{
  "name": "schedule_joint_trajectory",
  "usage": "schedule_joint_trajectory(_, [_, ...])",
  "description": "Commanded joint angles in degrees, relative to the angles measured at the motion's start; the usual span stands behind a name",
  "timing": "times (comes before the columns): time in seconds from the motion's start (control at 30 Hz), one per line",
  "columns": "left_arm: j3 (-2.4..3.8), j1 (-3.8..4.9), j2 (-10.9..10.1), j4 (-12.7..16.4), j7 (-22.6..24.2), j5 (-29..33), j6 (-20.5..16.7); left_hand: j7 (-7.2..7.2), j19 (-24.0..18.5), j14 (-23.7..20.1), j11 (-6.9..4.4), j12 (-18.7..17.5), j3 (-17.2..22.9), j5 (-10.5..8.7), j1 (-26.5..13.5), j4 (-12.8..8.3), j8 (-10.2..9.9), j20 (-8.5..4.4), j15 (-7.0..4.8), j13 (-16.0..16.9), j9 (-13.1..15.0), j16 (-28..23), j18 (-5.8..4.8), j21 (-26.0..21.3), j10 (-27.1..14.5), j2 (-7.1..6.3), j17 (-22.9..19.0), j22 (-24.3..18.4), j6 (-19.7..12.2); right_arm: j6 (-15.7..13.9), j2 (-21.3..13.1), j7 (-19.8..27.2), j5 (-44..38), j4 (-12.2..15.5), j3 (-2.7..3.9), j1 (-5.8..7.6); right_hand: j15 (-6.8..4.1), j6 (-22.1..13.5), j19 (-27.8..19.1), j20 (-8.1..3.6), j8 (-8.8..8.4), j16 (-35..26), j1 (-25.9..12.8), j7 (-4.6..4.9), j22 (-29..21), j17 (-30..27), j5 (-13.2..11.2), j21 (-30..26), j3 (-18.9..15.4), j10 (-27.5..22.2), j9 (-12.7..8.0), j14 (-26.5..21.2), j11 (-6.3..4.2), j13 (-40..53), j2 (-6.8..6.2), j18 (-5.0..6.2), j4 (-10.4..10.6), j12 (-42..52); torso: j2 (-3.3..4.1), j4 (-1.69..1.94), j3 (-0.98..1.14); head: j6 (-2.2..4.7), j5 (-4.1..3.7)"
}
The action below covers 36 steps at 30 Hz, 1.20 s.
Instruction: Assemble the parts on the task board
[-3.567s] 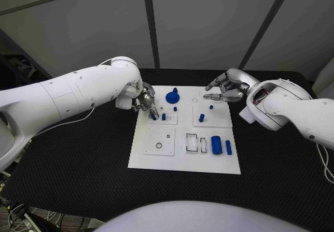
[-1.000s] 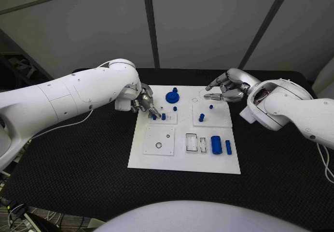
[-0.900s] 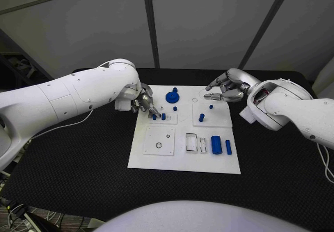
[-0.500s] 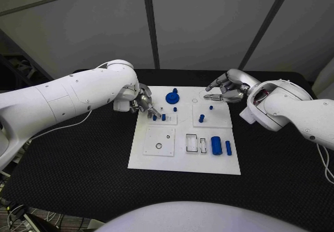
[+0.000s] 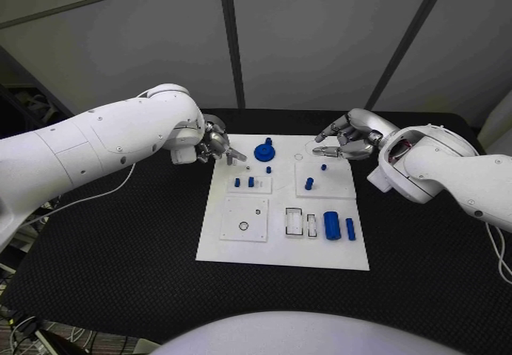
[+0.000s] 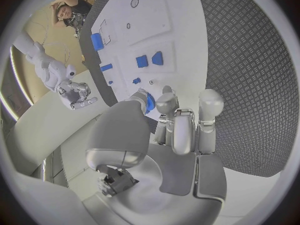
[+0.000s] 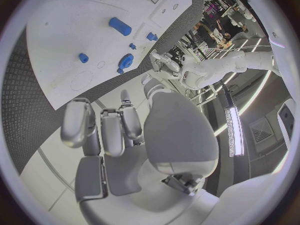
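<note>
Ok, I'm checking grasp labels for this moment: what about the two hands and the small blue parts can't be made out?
- left hand: in the left wrist view its thumb covers part of a blue piece. Whether it is held or lying on the task board is unclear.
- right hand: anything pinched is too small in the head view, and its own fingers hide it in the right wrist view.
- leftmost peg: too small in the head view to tell if it is fully seated.

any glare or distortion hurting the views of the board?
Head view: even light, no glare, task board and blue parts sharp, edges straight. Left wrist view: strong fisheye bend, left hand covers much of the circle. Right wrist view: same bend, bright lamp streaks at the rim, board pale but readable.
</note>
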Motion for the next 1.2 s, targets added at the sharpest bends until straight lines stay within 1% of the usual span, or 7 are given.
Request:
schedule_joint_trajectory(0.03, [0.13,0.21,-0.49,0.34,5.04,7.00,-7.43,1.17,-7.27,-0.66,1.15,-17.15,-0.89,-0.12,0.69,0.07,0.37,0.84,1.31,-5.39,-2.43,-7.43,2.12,-9.74,-5.95,-0.71,-2.47,-8.13,-3.08,-0.01,-0.03,0.41,-0.14,0.03,0.04,0.11,-0.27,0.52,0.11,-0.03,-0.14,-0.39,-0.16,0.02,-0.02,0.99,0.36,-0.18,0.07,0.06,0.08,2.82,-0.32,1.89,0.25,0.32,0.31,0.29,0.03,-0.01,0.03,0.22,-0.19])
schedule_joint_trajectory(0.17, [-0.01,0.25,-1.14,1.47,10.98,9.67,-12.63,3.34,-14.58,-15.09,3.59,-29.85,0.35,0.00,6.75,-2.08,-0.09,2.64,3.51,-12.58,-8.20,-31.22,2.41,-19.39,-14.64,0.03,-26.48,-14.55,-7.50,-0.03,-0.08,0.40,-0.12,0.04,0.04,0.11,-0.27,0.52,0.11,-0.03,-0.14,-0.39,-0.16,0.02,-0.02,0.99,0.36,-0.18,0.07,0.06,0.08,2.82,-0.32,1.89,0.25,0.32,0.31,0.29,0.08,-0.04,0.07,0.71,-0.39])
schedule_joint_trajectory(0.4, [-2.82,-0.93,-1.71,4.30,28.05,6.41,-25.84,5.58,-21.33,-24.69,6.65,-40.58,6.47,0.50,22.10,-8.50,-0.12,6.02,7.11,-36.48,-25.45,-47.18,2.19,-33.03,-18.79,-2.00,-38.79,-23.05,-5.95,-0.06,-0.13,0.56,0.06,-0.02,0.03,0.11,-0.27,0.46,-0.03,-0.04,-0.18,-0.54,-0.17,0.03,-0.33,0.82,0.36,-0.43,0.05,-0.08,0.09,2.78,-0.32,1.69,0.20,0.39,0.37,0.07,0.09,-0.04,-0.06,1.80,-1.36])
schedule_joint_trajectory(0.5, [-3.42,-2.24,-1.43,5.07,34.77,-0.31,-31.11,5.63,-19.49,-21.85,7.05,-40.29,9.00,5.89,23.42,-9.88,-0.20,6.75,7.22,-48.11,-32.69,-51.11,2.52,-33.60,-18.12,-4.65,-43.47,-23.43,-4.52,-0.05,-0.13,0.64,0.11,-0.06,0.03,0.11,-0.27,0.46,-0.03,-0.04,-0.18,-0.56,-0.15,0.03,-0.34,0.79,0.36,-0.44,0.06,-0.14,0.10,2.77,-0.32,1.60,0.21,0.39,0.37,-0.03,0.08,-0.09,-0.05,2.25,-1.75])
schedule_joint_trajectory(0.97, [-5.27,-3.74,2.04,2.97,36.66,-21.39,-30.79,5.43,-13.66,-13.55,6.11,-39.94,9.40,5.35,20.74,-12.00,0.22,5.38,5.62,-62.11,-42.22,-46.55,3.44,-30.77,-14.61,-5.40,-44.07,-21.19,-1.04,0.10,0.21,0.68,0.07,-0.17,0.02,0.10,-0.28,0.49,-0.01,-0.04,-0.16,-0.54,-0.08,0.02,-0.30,0.83,0.37,-0.42,0.10,-0.08,0.12,2.78,-0.32,1.70,0.24,0.38,0.35,0.08,0.16,-0.10,-0.03,2.92,-2.16])
schedule_joint_trajectory(1.1, [-5.45,-3.82,2.87,2.57,35.25,-24.22,-28.71,4.91,-10.17,-9.65,5.71,-39.66,9.32,5.43,19.84,-11.99,0.30,4.71,4.72,-64.29,-43.86,-39.04,3.32,-27.65,-13.58,-5.26,-40.60,-19.16,-0.10,0.14,0.26,0.66,0.01,-0.16,0.01,0.10,-0.28,0.49,0.00,-0.04,-0.16,-0.54,-0.07,0.02,-0.29,0.84,0.38,-0.41,0.11,-0.07,0.12,2.78,-0.32,1.71,0.25,0.38,0.35,0.10,0.13,-0.14,0.01,2.82,-2.14])
schedule_joint_trajectory(1.2, [-5.53,-3.90,3.37,2.42,34.31,-25.55,-27.21,4.58,-8.07,-5.57,5.42,-39.66,9.76,5.45,19.23,-12.01,0.25,4.26,4.41,-66.68,-45.65,-24.13,3.25,-24.20,-12.87,-5.40,-27.44,-16.46,0.64,0.15,0.29,0.64,-0.02,-0.17,0.01,0.10,-0.28,0.49,0.00,-0.04,-0.16,-0.54,-0.07,0.02,-0.29,0.84,0.38,-0.41,0.11,-0.07,0.12,2.78,-0.32,1.71,0.25,0.38,0.35,0.10,0.11,-0.12,0.00,2.81,-2.19])
